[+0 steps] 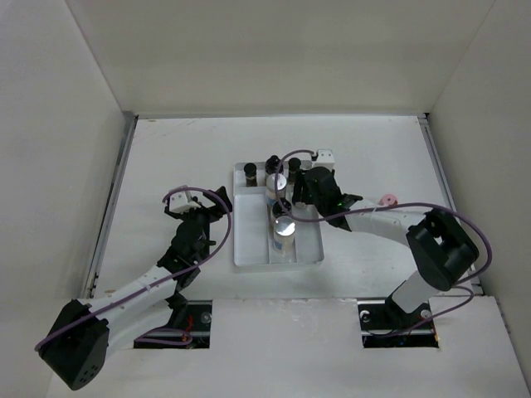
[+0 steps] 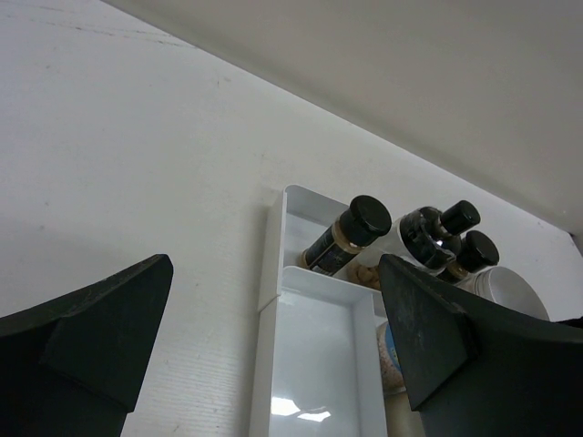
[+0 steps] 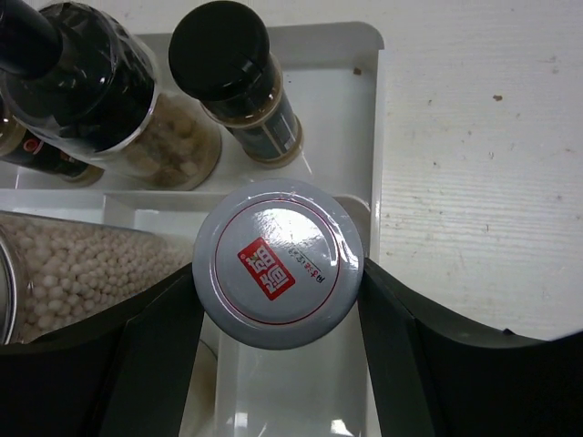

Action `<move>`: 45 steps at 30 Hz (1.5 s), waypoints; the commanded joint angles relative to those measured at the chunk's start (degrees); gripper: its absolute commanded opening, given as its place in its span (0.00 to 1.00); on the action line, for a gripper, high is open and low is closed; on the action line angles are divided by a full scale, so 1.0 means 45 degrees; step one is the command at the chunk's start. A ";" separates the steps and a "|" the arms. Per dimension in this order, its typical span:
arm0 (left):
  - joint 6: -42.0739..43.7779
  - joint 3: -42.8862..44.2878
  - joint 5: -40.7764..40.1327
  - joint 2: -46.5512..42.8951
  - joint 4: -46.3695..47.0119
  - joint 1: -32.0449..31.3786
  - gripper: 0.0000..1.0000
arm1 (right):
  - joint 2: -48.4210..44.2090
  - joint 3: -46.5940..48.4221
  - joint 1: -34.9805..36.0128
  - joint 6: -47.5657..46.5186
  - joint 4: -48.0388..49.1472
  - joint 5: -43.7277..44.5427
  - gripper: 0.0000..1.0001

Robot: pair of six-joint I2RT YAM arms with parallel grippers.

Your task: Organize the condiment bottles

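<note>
Placing step: my right gripper (image 3: 278,305) is opening around a silver-capped bottle (image 3: 273,259) at the tray (image 3: 363,36); my left gripper (image 2: 273,346) is spread and empty. Next, likely: finish the release.

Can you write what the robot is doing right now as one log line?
right gripper: opening around silver-capped bottle, upright | left gripper: open, empty, beside tray | dark bottles: in tray

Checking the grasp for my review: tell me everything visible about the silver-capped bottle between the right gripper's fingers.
The silver-capped bottle shows mainly its round, glossy metallic-looking lid, bearing a thin red ring and a red square label with white characters. Its body is hidden beneath. The right gripper is opening around it, black fingers on both sides, over the white plastic tray.
</note>
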 commanded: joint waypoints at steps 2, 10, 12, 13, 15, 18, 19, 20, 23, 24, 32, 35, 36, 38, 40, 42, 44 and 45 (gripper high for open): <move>-0.0093 -0.0085 0.0008 -0.0272 0.0754 0.0004 1.00 | -0.0109 0.0819 0.0195 0.0152 0.1389 0.0631 0.79; -0.0093 -0.0144 0.0008 -0.0253 0.0873 -0.0015 1.00 | -0.2508 0.0489 0.0020 0.0270 0.0199 0.1313 0.91; -0.0093 -0.0106 0.0028 -0.0253 0.0775 -0.0092 1.00 | -0.3348 -0.0037 -0.0408 0.0250 -0.0230 0.1995 0.92; -0.0093 -0.0105 0.0028 -0.0292 0.0775 -0.0132 1.00 | -0.3836 -0.0407 -0.0662 0.0289 -0.0426 0.2405 0.92; -0.0093 -0.0067 0.0028 -0.0253 0.0794 -0.0132 1.00 | -0.5026 -0.1363 -0.1364 0.0581 -0.0816 0.3342 0.93; -0.0015 0.0167 0.0241 0.0019 0.0716 -0.0268 1.00 | -0.6745 -0.2245 -0.2906 0.0894 -0.2102 0.4263 0.99; 0.0004 0.0245 0.0301 0.0156 0.0697 -0.0327 1.00 | -0.7176 -0.2363 -0.3433 0.1050 -0.2687 0.4361 1.00; 0.0024 0.0304 0.0224 0.0293 0.0677 -0.0405 1.00 | -0.7509 -0.2461 -0.3922 0.1167 -0.3177 0.4343 1.00; -0.0034 0.0422 0.0242 0.0664 0.0600 -0.0406 1.00 | -0.7786 -0.2871 -0.4609 0.1733 -0.3961 0.4186 1.00; -0.0073 0.0422 0.0301 0.0646 0.0522 -0.0425 1.00 | -0.7689 -0.3027 -0.4649 0.1928 -0.3982 0.4244 1.00; -0.0210 0.0246 0.0282 0.0177 0.0579 -0.0542 1.00 | -0.6322 -0.3848 -0.5625 0.2555 -0.3222 0.2742 0.96; -0.0230 0.0265 0.0301 0.0255 0.0502 -0.0465 1.00 | -0.5756 -0.3869 -0.5801 0.2516 -0.2909 0.2585 0.88; -0.0230 0.0285 0.0301 0.0235 0.0482 -0.0503 1.00 | -0.5561 -0.3829 -0.5821 0.2516 -0.2811 0.2585 0.83; -0.0230 0.0266 0.0301 0.0196 0.0501 -0.0542 1.00 | -0.5462 -0.3868 -0.5821 0.2516 -0.2558 0.2624 0.73; -0.0230 0.0227 0.0224 0.0216 0.0540 -0.0484 1.00 | -0.5404 -0.3946 -0.5762 0.2477 -0.2206 0.2721 0.65; -0.0249 0.0227 0.0223 0.0197 0.0462 -0.0425 1.00 | -0.5306 -0.3868 -0.5724 0.2360 -0.2166 0.3013 0.59; -0.0249 0.0207 0.0204 0.0138 0.0482 -0.0445 1.00 | -0.5441 -0.3907 -0.5529 0.2243 -0.2068 0.3442 0.54; -0.0249 0.0188 0.0184 0.0138 0.0520 -0.0445 1.00 | -0.5539 -0.3907 -0.5373 0.2204 -0.2049 0.3580 0.51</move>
